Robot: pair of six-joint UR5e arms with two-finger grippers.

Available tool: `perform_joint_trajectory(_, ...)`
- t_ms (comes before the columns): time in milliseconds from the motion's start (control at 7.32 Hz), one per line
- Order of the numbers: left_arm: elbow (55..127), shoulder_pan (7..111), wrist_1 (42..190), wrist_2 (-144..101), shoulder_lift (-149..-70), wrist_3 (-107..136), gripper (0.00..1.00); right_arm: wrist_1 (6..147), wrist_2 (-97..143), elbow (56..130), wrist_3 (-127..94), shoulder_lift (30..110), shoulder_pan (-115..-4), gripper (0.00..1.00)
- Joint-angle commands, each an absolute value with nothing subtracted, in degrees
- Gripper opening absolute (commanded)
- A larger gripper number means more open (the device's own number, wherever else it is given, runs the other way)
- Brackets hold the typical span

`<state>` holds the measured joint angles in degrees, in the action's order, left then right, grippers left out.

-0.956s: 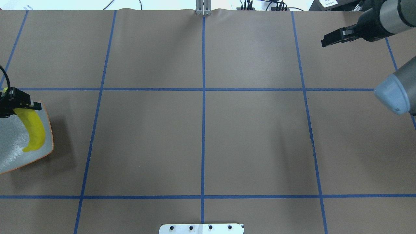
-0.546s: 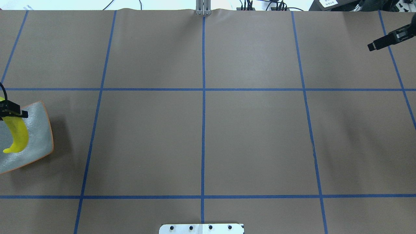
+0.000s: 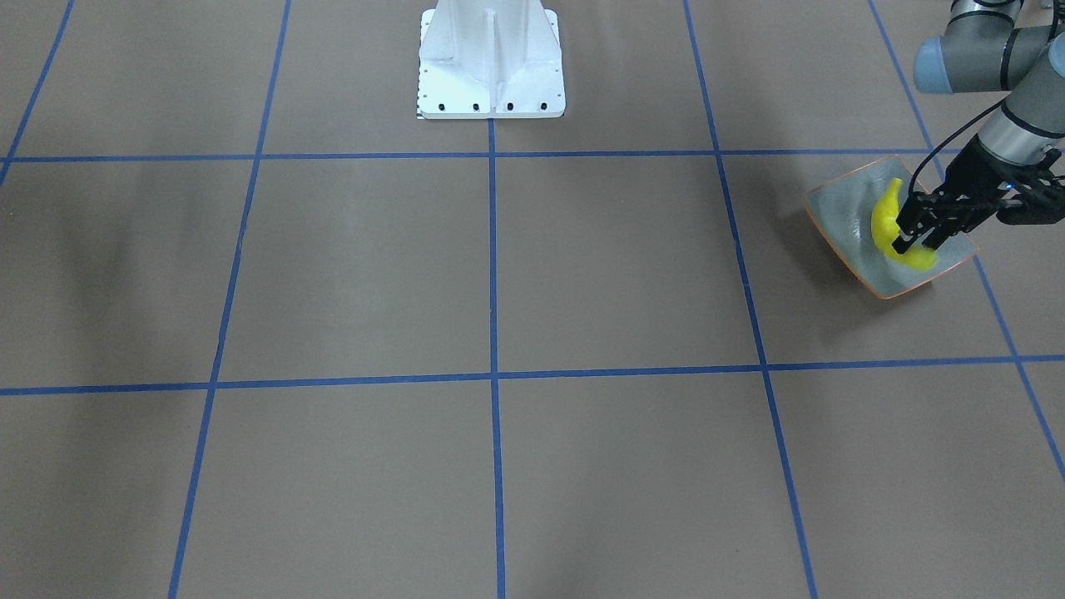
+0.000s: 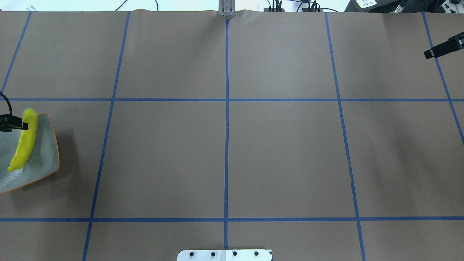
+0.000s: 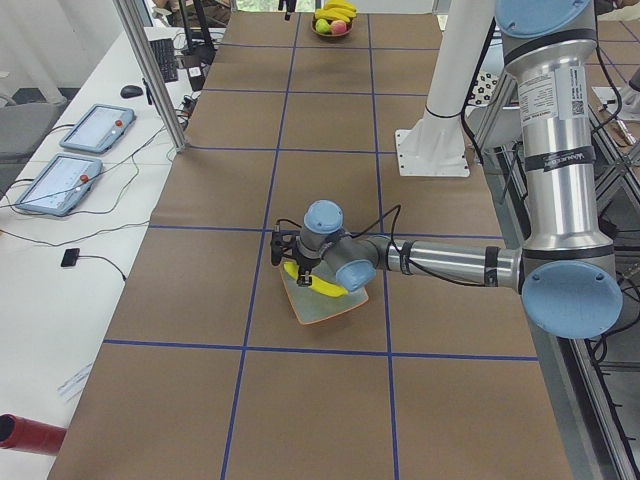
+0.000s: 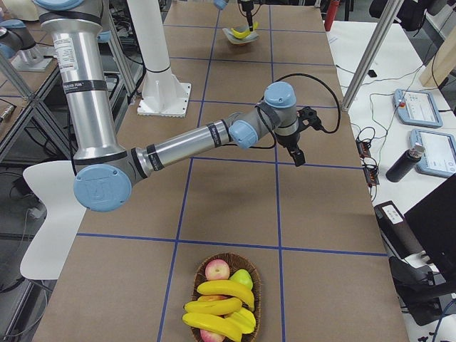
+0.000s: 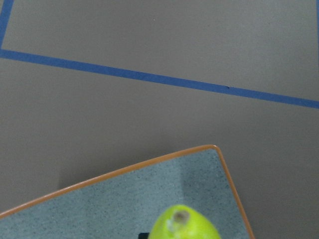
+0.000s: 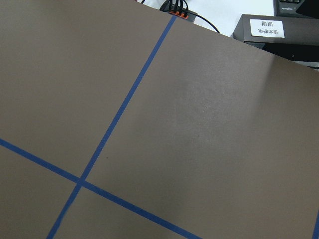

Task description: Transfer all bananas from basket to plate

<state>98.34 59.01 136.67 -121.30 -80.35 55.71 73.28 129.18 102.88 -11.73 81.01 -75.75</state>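
One yellow banana lies slanted on the grey-green, orange-rimmed plate at the table's far left; its top end is blurred. My left gripper hovers at the banana's upper part, jaws apart on either side of it in the front view. The wrist view shows the banana's tip over the plate. Three more bananas lie in the wicker basket at the table's far right end. My right gripper is empty at the far right edge; its jaws are open.
The basket also holds apples. The white robot base stands at mid-table. Brown paper with blue tape lines covers the table. Tablets and cables lie on the side bench.
The banana hung curved from the left gripper; now it lies slanted on the plate, its end past the fingers. The left gripper shifted left. The right gripper withdrew toward the right edge.
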Motion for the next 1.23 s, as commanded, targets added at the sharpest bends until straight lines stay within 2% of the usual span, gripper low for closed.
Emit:
perform_joint_trajectory(0, 97.7, 59.0, 136.7, -117.6, -81.0, 54.4, 0.99, 73.1, 129.2, 102.9, -11.7, 81.4, -75.8, 1.00)
perform_joint_trajectory(273, 98.3, 59.1, 136.8, -118.3, -81.4, 53.3, 0.99, 73.2, 130.3, 102.9, -10.9, 82.3, -77.0, 1.00)
perform_joint_trajectory(683, 100.5, 60.0, 136.8, -122.5, -83.1, 53.3, 1.00, 73.2, 134.6, 100.1, 4.3, 88.3, -84.6, 1.00)
perform_joint_trajectory(1093, 101.1, 60.0, 137.4, -122.6, -83.7, 53.3, 1.00, 73.0, 134.6, 84.5, 22.3, 89.4, -95.8, 1.00)
